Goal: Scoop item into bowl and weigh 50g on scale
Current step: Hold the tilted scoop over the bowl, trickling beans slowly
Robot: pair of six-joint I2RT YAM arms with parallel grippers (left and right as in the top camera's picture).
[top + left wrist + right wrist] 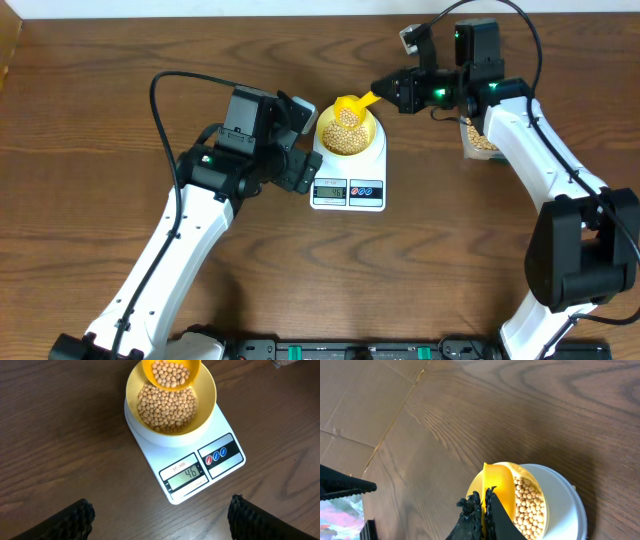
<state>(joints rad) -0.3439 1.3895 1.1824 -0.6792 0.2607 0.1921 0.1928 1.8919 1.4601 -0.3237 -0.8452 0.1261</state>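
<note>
**Loaded scoop hangs over bowl as scale shows 46**

The right gripper [386,91], its fingers pinched tight on the handle of a yellow scoop [351,105], holds the scoop above the far side of the scale [347,190]. From the right wrist view the two black fingers [474,512] stand pressed together with no gap showing, and the scoop's yellow cup sits just past them. The cup carries a heap of tan beans [167,407] and hangs over the far rim of the bowl [134,395]. More of the same beans fill the bowl well up its sides.

The pale yellow bowl stands upright on the round platform at the back of the scale. At the front of the scale, the small grey display reads 46, with three round buttons just beside it.

On the left of the scale, the left gripper [302,145] points at it with its jaws spread wide and nothing between them. It hovers near the scale without touching it. From its wrist camera, both black fingertips [75,517] show at the bottom corners, with bare wooden table [100,100] between them.

To the right of the scale, a clear tub [478,138] of beans sits partly hidden under the right arm.
</note>
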